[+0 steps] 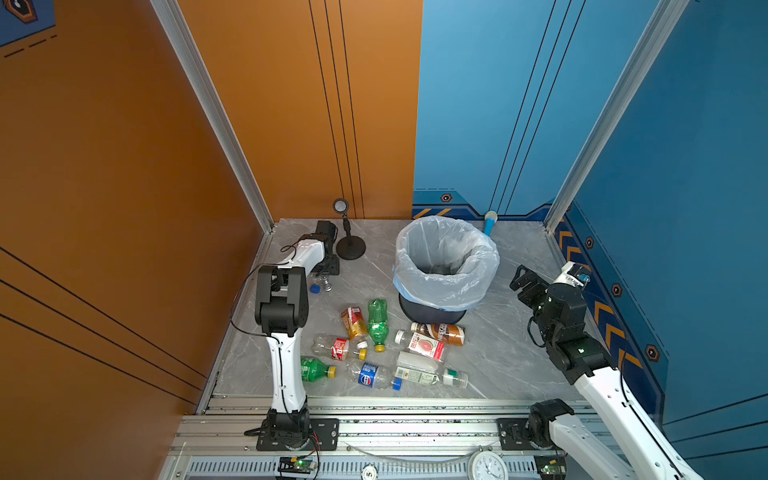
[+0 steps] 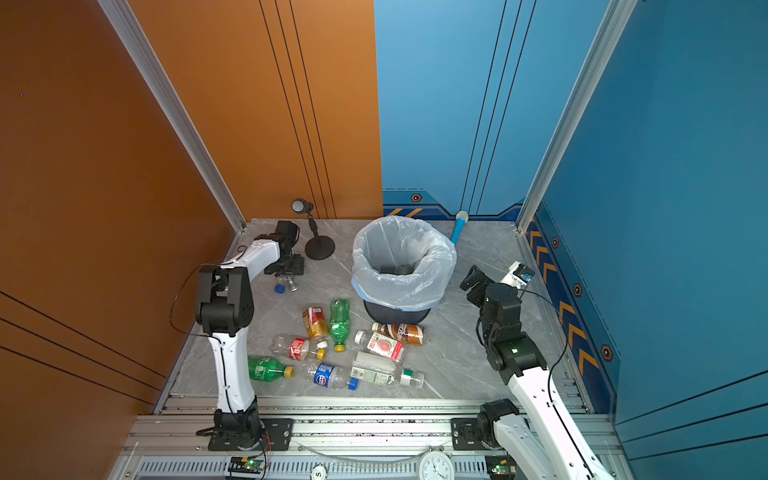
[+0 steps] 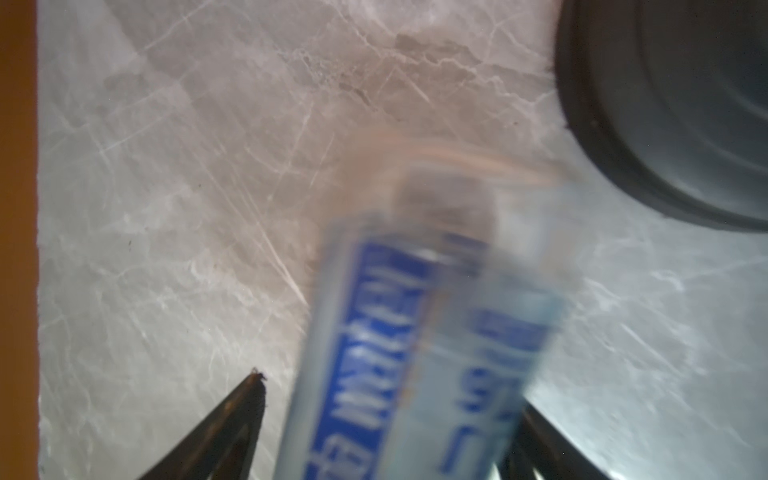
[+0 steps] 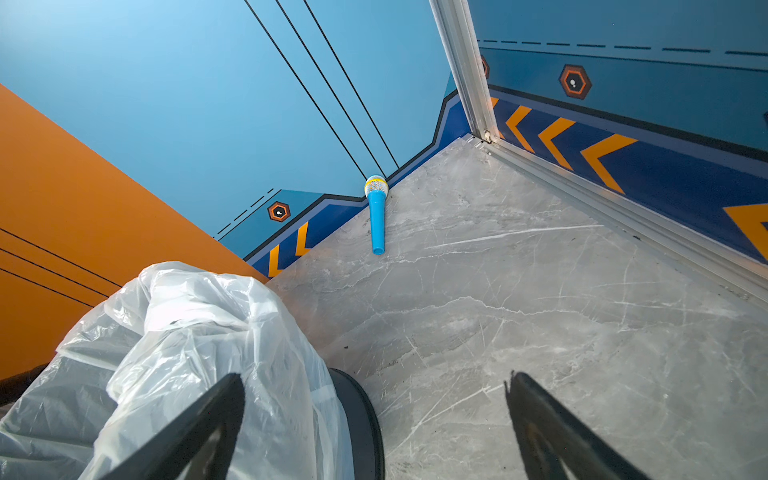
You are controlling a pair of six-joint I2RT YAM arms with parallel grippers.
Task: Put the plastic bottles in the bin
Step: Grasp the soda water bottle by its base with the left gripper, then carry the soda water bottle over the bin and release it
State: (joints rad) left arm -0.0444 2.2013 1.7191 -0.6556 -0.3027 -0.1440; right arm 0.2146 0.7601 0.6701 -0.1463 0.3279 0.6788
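My left gripper (image 3: 390, 390) hangs low at the back left (image 1: 322, 276), jaws open around a clear bottle with a blue label (image 3: 415, 332), which is blurred. One finger (image 3: 245, 399) stands apart from it; the other is half hidden behind it. In a top view only the bottle's blue cap (image 1: 314, 288) shows. Several more plastic bottles lie mid-table, among them a green one (image 1: 377, 322), a brown one (image 1: 440, 332) and a blue-labelled one (image 1: 374, 376). The bag-lined bin (image 1: 440, 295) stands behind them. My right gripper (image 4: 374, 378) is open and empty, just right of the bin (image 4: 187, 332).
A black round-based stand (image 1: 350, 247) is just beyond the left gripper; its base (image 3: 665, 104) shows close by. A small silver figurine (image 1: 327, 286) stands by the blue cap. A blue microphone (image 4: 377, 216) lies against the back wall. Walls close in the left, back and right.
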